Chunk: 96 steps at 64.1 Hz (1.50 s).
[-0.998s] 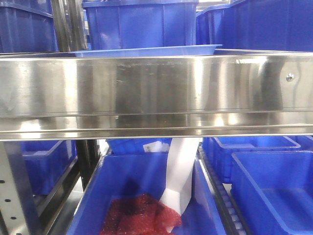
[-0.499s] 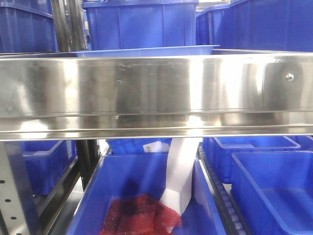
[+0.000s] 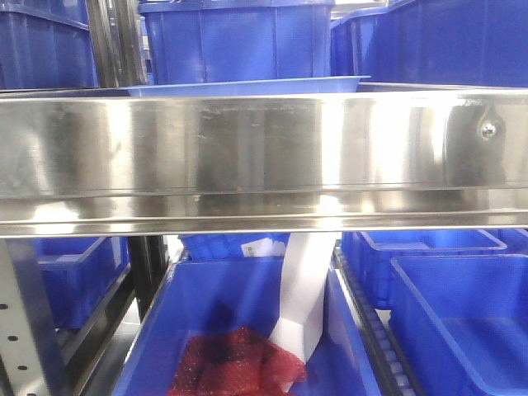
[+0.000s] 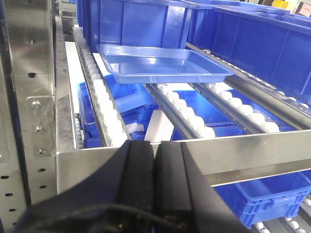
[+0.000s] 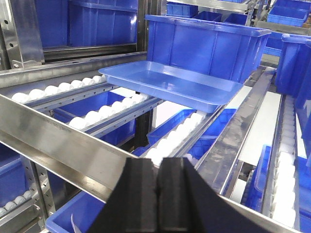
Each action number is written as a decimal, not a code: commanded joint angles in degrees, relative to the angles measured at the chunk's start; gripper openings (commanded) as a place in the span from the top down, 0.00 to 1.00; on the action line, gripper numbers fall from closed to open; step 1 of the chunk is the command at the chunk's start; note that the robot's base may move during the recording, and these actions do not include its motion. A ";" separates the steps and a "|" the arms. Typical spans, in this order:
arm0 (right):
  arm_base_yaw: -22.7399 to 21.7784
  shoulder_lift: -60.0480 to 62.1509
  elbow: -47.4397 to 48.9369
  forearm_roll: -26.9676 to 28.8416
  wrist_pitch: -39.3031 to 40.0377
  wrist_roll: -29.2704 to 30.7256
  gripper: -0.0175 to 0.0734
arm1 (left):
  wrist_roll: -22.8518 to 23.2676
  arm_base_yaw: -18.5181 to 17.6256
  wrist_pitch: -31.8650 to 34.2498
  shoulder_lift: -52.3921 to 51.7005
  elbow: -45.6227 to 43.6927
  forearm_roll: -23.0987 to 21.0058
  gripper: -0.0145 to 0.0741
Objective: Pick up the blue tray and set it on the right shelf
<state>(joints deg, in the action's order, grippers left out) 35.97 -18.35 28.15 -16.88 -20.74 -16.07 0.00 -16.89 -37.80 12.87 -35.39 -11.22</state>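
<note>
- You're in a warehouse rack bay: deep blue storage bins [image 3: 235, 41] stacked behind, more bins below, one holding red mesh [image 3: 239, 363].
- The right shelf [image 3: 264, 157] fills the front cam w/ its shiny steel rail; the screw [image 3: 489, 129] sits far right.
- White roller tracks [image 4: 104, 111] run back from that rail, seen only from the wrist cams.
- The blue tray [image 5: 170, 82] sits on the rollers, well back from the rail, just in front of a deep bin.
- Change vs a sec ago: tray rim in front cam has shifted slightly; the screw reflection moved too. I'd read that as the tray already delivered and settling.
- Front cam shows only a sliver of tray rim [image 3: 247, 86]; the wrist views show it whole and flat.
- Left gripper [image 4: 155, 160]: fingers pressed together, nothing between, apart from the tray.
- Right gripper [image 5: 159, 187]: same, closed and empty.
</note>
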 commanded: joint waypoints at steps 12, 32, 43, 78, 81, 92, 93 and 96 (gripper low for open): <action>0.10 -0.34 1.64 -1.45 5.25 0.59 0.75 | 0.00 0.05 4.87 0.37 -1.30 -0.14 0.89; 0.10 -0.34 1.64 -1.45 5.25 0.59 0.75 | 0.00 14.49 10.01 -10.53 10.04 1.70 0.89; 0.10 -0.34 1.64 -1.45 5.25 0.59 0.75 | 0.00 16.89 22.69 -14.25 23.60 1.98 0.89; 0.10 -0.34 1.64 -1.45 5.26 0.59 0.75 | 5.64 16.85 42.50 -14.35 38.75 8.60 0.89; 0.10 -0.34 1.64 -1.45 5.26 0.59 0.75 | 5.64 16.85 42.50 -14.35 38.75 8.60 0.89; 0.10 -0.34 1.64 -1.45 5.26 0.59 0.75 | 5.64 16.85 42.50 -14.35 38.75 8.60 0.89; 0.10 -0.34 1.64 -1.45 5.26 0.59 0.75 | 5.64 16.85 42.50 -14.35 38.75 8.60 0.89; 0.10 -0.34 1.64 -1.45 5.26 0.59 0.75 | 5.64 16.85 42.50 -14.35 38.75 8.60 0.89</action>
<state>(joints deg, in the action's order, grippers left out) 35.97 -18.35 28.15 -16.88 -20.52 -16.03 5.20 0.00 -0.98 -0.76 1.66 -2.85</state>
